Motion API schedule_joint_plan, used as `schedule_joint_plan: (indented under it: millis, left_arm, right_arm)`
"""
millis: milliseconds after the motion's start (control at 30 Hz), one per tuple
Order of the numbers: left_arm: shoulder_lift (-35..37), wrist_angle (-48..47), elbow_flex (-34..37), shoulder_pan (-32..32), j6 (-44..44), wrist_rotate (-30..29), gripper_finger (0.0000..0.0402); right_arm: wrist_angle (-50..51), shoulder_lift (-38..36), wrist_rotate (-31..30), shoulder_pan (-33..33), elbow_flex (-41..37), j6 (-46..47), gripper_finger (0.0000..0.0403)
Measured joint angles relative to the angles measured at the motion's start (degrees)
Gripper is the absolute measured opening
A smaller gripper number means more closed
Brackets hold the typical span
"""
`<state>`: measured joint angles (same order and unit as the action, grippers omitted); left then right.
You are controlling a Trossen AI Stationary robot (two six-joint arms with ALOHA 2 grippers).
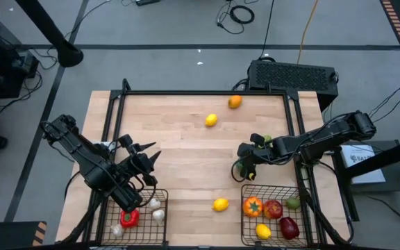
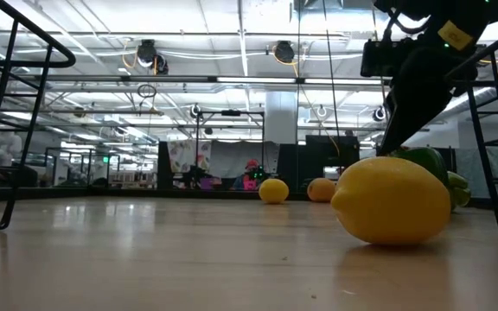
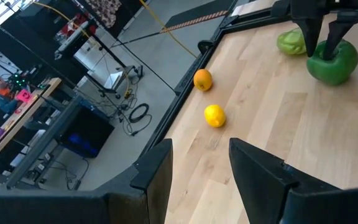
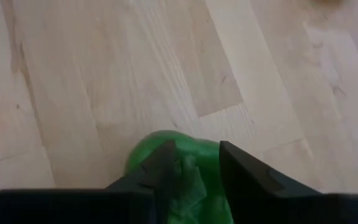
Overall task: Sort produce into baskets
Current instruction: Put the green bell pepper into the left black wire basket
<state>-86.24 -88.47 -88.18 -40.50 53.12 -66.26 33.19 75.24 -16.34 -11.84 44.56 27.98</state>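
Note:
My right gripper (image 1: 246, 165) is closing on a green pepper (image 3: 334, 62) on the table's right half, just beyond the right basket (image 1: 304, 222). That basket holds an orange tomato (image 1: 253, 205), red apples, a lemon and a green piece. My left gripper (image 1: 144, 156) hangs open and empty over the far edge of the left basket (image 1: 103, 222), which holds a red pepper (image 1: 129, 218) and garlic bulbs (image 1: 155, 208). Lying loose on the wood are a lemon (image 1: 220, 204) near the front, and a lemon (image 1: 211, 120) and an orange (image 1: 235, 101) at the back. My right gripper has the green pepper's upper part (image 4: 188, 171) between its two fingers (image 3: 310, 34). The fingers come from above, pointing down. Whether the pepper's bottom still rests on the table I cannot tell.
A paler green piece (image 3: 291, 42) lies right beside the green pepper. The black table frame (image 1: 207, 92) runs along the far and side edges. Bare wood lies between the two baskets and across the middle of the table.

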Motion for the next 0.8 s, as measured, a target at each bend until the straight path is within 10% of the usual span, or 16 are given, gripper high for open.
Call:
schedule_joint_plan:
  millis: [333,800]
  left_arm:
    - [0.00,0.84,0.00,0.01,0.02,0.02,0.0166]
    - [0.07,11.62,2.85,2.18,-3.35,1.51,0.0166]
  right_arm:
    - [-0.67,0.00,-0.01,0.00,0.00,0.05,0.0010]
    - [-20.68,-0.02,0.17,-1.39,6.60,-7.60,0.0006]
